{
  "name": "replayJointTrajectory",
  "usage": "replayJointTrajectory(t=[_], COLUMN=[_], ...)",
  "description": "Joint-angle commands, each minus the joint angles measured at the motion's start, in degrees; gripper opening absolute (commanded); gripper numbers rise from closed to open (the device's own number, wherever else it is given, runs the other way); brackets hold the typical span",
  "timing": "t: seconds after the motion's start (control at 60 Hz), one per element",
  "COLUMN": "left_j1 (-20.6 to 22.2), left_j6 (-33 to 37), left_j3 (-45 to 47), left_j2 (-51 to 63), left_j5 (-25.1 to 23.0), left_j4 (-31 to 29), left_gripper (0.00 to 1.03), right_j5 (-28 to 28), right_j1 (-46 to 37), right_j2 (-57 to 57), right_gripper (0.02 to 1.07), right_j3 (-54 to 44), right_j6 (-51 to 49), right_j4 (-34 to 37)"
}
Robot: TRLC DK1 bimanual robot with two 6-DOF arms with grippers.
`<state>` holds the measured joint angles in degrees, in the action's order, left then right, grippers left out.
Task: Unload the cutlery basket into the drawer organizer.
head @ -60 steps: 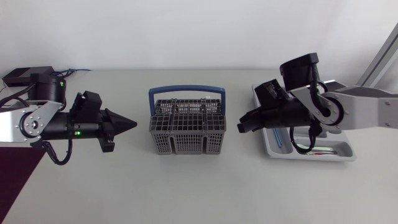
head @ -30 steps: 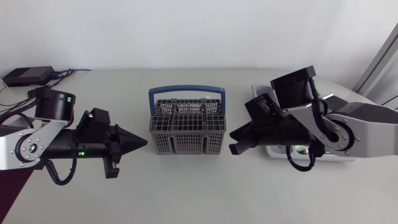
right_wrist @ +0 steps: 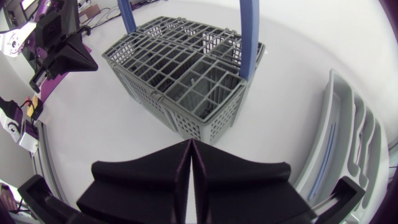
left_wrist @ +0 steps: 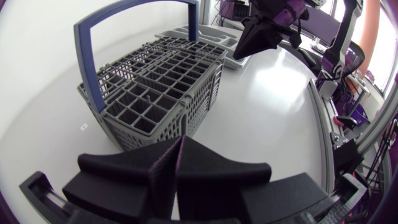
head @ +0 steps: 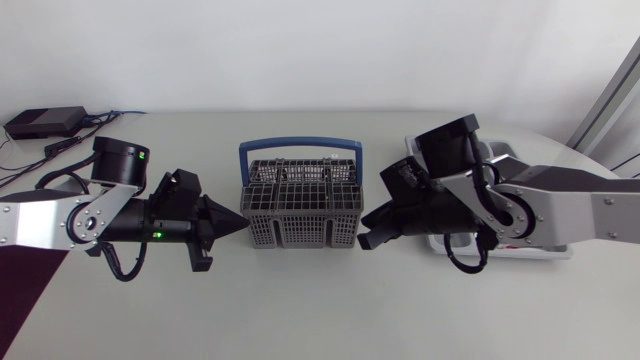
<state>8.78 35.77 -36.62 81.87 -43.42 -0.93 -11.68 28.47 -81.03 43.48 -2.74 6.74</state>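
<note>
The grey cutlery basket (head: 301,204) with a blue handle (head: 300,147) stands mid-table; its compartments look empty in both wrist views. My left gripper (head: 236,226) points at the basket's left side, fingers pressed together, nothing held. From the other side my right gripper (head: 366,232) is shut and empty, close to the basket's right lower corner. In the left wrist view the basket (left_wrist: 155,87) lies just ahead of the left gripper (left_wrist: 180,149); in the right wrist view the basket (right_wrist: 186,74) is ahead of the right gripper (right_wrist: 189,155). The grey drawer organizer (head: 545,250) sits at the right, mostly hidden by my right arm.
A small black box (head: 45,121) with cables sits at the far left back corner. The organizer (right_wrist: 348,143) lies beside my right gripper in the right wrist view, with a blue-handled piece in one slot. A dark red mat (head: 20,290) covers the left front corner.
Both arms have swung inward toward the basket: the left gripper moved right, the right gripper moved left and away from the organizer. Both stayed shut.
</note>
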Motion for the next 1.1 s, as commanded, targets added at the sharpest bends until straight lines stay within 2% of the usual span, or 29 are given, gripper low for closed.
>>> replayJointTrajectory(t=[0.0,0.367,0.833,1.083], left_j1=[0.4,0.5,-0.1,-1.0], left_j6=[-1.0,-1.0,-1.0,-1.0], left_j3=[-1.8,-2.5,-3.5,-1.8], left_j2=[1.5,3.4,5.2,2.4], left_j5=[-0.2,-0.1,0.6,1.1], left_j4=[0.6,1.3,2.3,2.6], left_gripper=[0.25,0.25,0.25,0.25], right_j5=[0.6,1.4,1.9,2.4], right_j1=[0.7,1.2,2.0,2.8], right_j2=[-1.8,-3.4,6.7,13.0], right_gripper=[0.07,0.07,0.07,0.07], right_j3=[1.8,2.9,-1.8,-4.5], right_j6=[1.5,1.6,1.6,2.0], right_j4=[-1.4,-1.9,2.3,5.3])
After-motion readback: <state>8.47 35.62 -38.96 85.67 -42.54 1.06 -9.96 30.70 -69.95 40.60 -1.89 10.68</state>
